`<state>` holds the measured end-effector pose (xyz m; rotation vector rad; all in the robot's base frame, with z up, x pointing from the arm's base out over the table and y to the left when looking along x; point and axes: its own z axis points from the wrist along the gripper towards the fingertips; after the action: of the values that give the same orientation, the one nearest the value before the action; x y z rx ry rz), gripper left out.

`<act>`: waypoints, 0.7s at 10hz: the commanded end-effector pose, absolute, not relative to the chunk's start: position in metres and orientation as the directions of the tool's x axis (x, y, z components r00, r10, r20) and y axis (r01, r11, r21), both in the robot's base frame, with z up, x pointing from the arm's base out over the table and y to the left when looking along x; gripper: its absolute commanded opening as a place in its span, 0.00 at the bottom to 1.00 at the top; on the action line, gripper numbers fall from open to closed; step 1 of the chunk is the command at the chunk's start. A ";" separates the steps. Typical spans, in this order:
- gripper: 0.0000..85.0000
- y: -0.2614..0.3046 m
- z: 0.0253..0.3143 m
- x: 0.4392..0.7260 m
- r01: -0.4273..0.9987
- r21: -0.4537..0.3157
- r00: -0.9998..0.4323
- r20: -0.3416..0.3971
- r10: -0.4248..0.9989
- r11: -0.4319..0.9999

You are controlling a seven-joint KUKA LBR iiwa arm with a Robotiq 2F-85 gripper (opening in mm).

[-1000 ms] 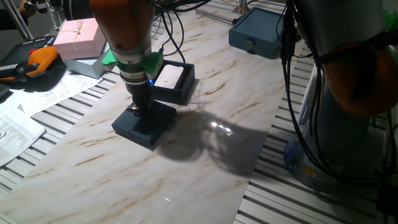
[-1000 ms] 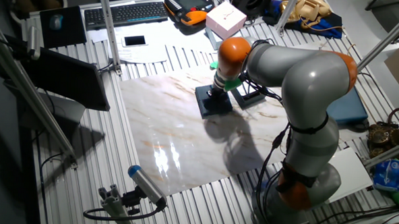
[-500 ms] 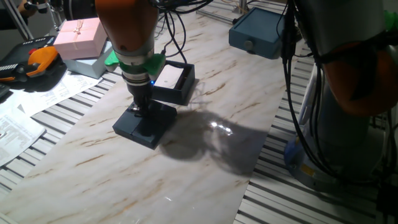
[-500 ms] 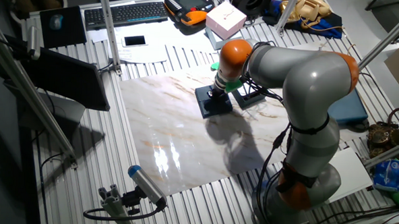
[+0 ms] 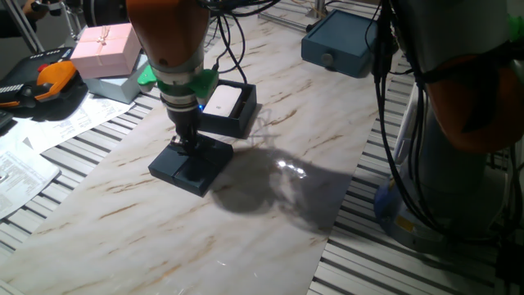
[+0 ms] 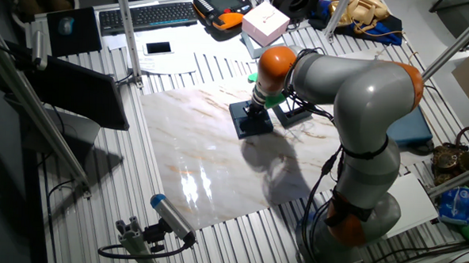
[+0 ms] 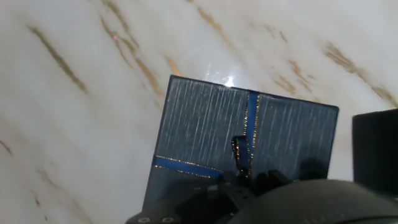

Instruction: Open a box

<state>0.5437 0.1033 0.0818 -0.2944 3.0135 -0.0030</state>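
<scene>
The navy box is in two parts. Its lid (image 5: 201, 168) with the ribbon bow lies flat on the marble slab (image 5: 270, 213). The open base (image 5: 225, 106) with its white insert stands just behind the lid. My gripper (image 5: 187, 146) points straight down onto the lid's top, fingers part open at the bow. In the hand view the lid (image 7: 205, 137) fills the middle, its ribbon loop runs into my gripper (image 7: 245, 180), and the base's edge (image 7: 376, 149) shows at the right. In the other fixed view the lid (image 6: 251, 123) sits under my gripper (image 6: 255, 111).
A pink gift box (image 5: 105, 47) stands at the back left on a grey box. A larger blue case with a knob (image 5: 340, 45) stands at the back. An orange-black handset (image 5: 49, 80) and papers (image 5: 33, 156) lie left. The arm's base (image 5: 467, 98) and cables stand right.
The arm has shifted very slightly upward. The lid stays flat on the marble in the same place, with the fingers still at its bow.
</scene>
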 end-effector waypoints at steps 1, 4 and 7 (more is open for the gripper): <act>0.40 0.103 0.088 0.544 -0.188 -0.016 -0.976 -0.111 -0.189 0.982; 0.00 0.099 0.116 0.552 -0.209 -0.004 -0.976 -0.062 -0.209 0.978; 0.00 0.095 0.154 0.561 -0.207 -0.021 -0.978 -0.034 -0.208 0.978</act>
<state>0.5611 0.0942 0.1464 -0.3248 3.0901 -0.0337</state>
